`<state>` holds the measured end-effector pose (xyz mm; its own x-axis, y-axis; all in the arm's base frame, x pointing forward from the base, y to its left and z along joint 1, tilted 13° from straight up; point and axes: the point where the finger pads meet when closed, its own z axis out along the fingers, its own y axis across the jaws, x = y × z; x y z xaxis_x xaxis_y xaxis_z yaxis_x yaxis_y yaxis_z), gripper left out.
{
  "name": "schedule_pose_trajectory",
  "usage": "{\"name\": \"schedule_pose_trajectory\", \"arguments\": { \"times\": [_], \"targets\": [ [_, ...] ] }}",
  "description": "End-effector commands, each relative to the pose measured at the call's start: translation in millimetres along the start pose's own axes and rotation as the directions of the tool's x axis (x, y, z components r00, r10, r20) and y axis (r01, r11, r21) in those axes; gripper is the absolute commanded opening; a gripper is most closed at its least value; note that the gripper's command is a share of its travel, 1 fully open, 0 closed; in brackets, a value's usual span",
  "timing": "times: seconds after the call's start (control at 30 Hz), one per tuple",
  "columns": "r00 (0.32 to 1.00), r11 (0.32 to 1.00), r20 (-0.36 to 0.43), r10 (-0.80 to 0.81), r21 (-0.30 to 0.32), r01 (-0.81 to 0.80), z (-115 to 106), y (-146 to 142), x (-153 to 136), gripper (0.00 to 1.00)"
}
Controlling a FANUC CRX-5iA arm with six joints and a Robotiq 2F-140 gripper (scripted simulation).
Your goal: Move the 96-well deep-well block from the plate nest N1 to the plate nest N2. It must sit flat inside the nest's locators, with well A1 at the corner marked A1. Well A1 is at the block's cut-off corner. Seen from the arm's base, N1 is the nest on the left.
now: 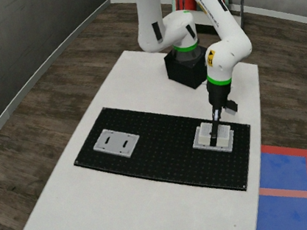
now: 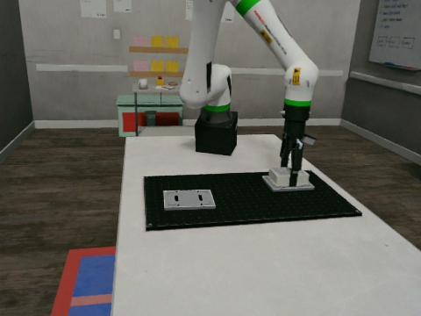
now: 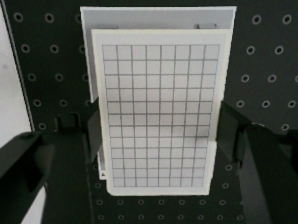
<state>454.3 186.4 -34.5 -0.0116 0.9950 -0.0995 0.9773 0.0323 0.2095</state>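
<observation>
The white 96-well deep-well block (image 1: 218, 133) sits in the grey plate nest N1 (image 1: 211, 147) at the right end of the black perforated board. It also shows in the exterior view (image 2: 289, 176) and fills the wrist view (image 3: 160, 110), where its cut-off corner is at the lower left. My gripper (image 1: 214, 135) points straight down over the block. Its two black fingers straddle the block's long sides, and the pads touch both sides in the wrist view (image 3: 156, 130). The block rests flat in the nest. Plate nest N2 (image 1: 116, 143) is empty at the left end of the board (image 2: 189, 199).
The black perforated board (image 1: 157, 148) lies across the white table. The arm's black base (image 1: 186, 68) stands behind the board. A red and blue floor mat (image 1: 286, 189) lies beside the table. A shelf unit (image 2: 149, 111) stands at the back wall.
</observation>
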Motion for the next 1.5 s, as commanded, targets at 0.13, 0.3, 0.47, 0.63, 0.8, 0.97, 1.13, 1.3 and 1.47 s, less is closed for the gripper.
{"name": "schedule_pose_trajectory", "arguments": {
  "times": [0.13, 0.3, 0.47, 0.63, 0.8, 0.97, 1.13, 1.3, 1.47],
  "targets": [
    [1.000, 1.000, -0.001, 0.000, -0.001, 0.000, -1, 1, 1, 0.10],
    [1.000, 1.000, -0.001, 0.000, -0.001, 0.000, -1, 1, 1, 0.10],
    [1.000, 1.000, -0.001, 0.000, -0.001, 0.000, -2, 1, 1, 0.10],
    [1.000, 1.000, -0.001, 0.000, -0.001, 0.000, -7, 1, 1, 0.10],
    [1.000, 1.000, -0.001, 0.000, -0.001, 0.000, -16, 1, 1, 0.10],
    [1.000, 1.000, -0.001, 0.000, -0.001, 0.000, -24, 1, 1, 0.10],
    [1.000, 1.000, -0.001, 0.000, -0.001, 0.000, -31, 1, 1, 0.10],
    [1.000, 1.000, -0.001, 0.000, -0.001, 0.000, -37, 1, 1, 0.10],
    [1.000, 1.000, -0.001, 0.000, -0.001, 0.000, -46, 1, 1, 0.10]
  ]
}}
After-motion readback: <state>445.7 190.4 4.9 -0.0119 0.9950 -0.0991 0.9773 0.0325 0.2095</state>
